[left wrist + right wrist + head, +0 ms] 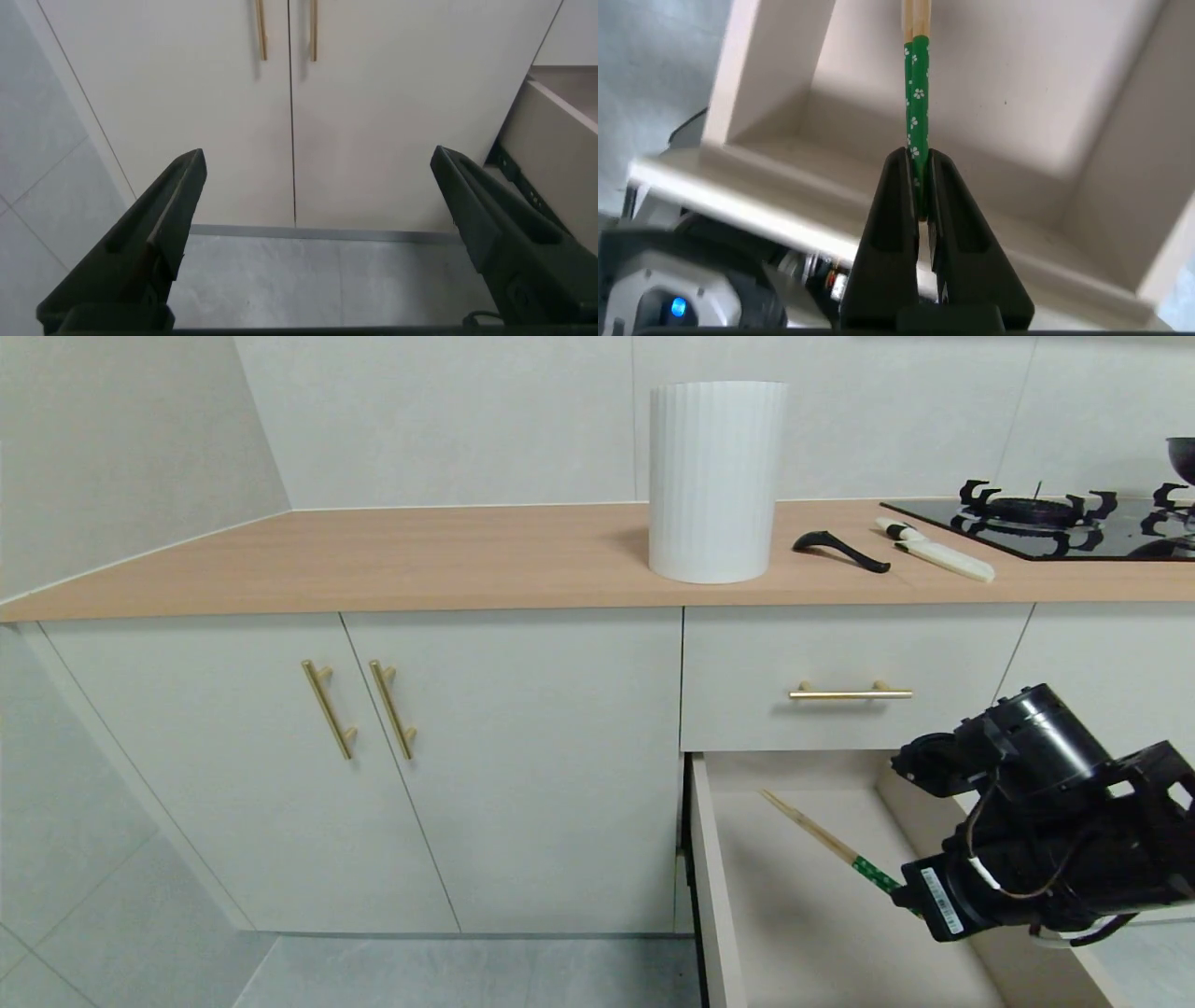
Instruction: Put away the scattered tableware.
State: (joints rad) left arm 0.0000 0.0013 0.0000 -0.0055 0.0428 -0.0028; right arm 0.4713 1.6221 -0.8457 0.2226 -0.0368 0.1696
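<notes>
The right hand (920, 166) is pressed together on the green, flower-patterned end of a pair of chopsticks (918, 84), pinching them between its two dark fingers (895, 201). The bare wooden length runs straight out from the fingertips. In the head view the hand sits low at the right, over the front right part of an open drawer (714, 882). The chopsticks slant from it toward the drawer's back left, above its pale floor. Whether their tips touch that floor cannot be told. Just above the open drawer is a closed drawer front (766, 672) with a gold bar handle. The left hand (316, 166) is spread wide with nothing between its fingers. It hangs low in front of two cupboard doors (374, 121), above the grey tiled floor (280, 280). On the wooden worktop (420, 555) above stands a tall white ribbed canister (714, 481). To its right lie a black spoon (840, 551) and a white knife (938, 553), close together but apart. Beyond them a black hob (1055, 527) is set into the worktop.
</notes>
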